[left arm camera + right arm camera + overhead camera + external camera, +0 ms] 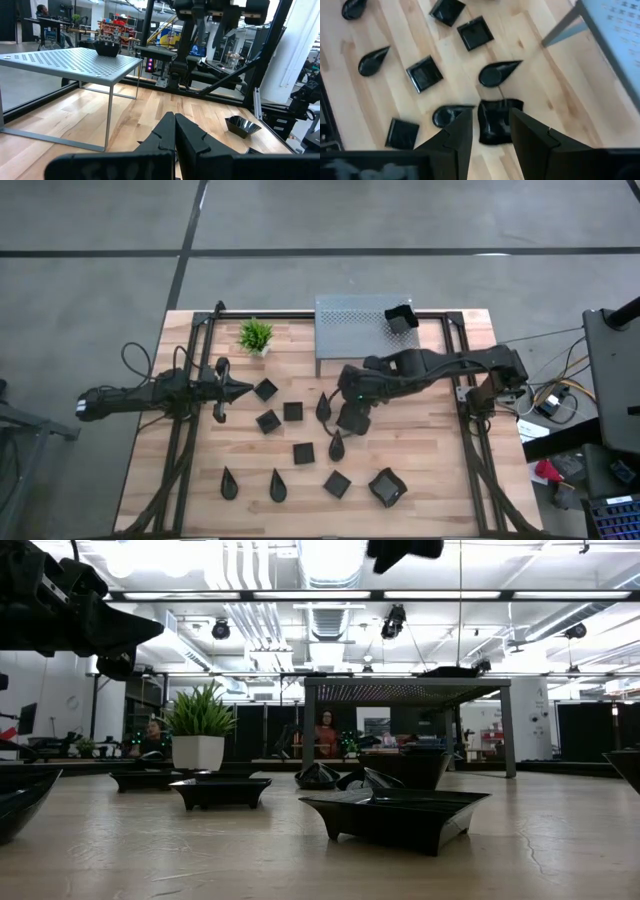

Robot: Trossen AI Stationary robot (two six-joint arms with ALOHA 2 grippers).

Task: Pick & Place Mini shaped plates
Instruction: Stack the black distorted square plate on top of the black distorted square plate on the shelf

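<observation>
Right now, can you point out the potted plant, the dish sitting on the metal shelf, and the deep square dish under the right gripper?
potted plant [256,335], high view, centre of leaves.
dish on shelf [400,318], high view, its middle.
deep square dish [496,121], right wrist view, its hollow.

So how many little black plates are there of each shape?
Small flat square plates: 5
Teardrop plates: 4
Bigger deep square plates: 3, with one up on the grey shelf and one under the right gripper
Total: 12
</observation>
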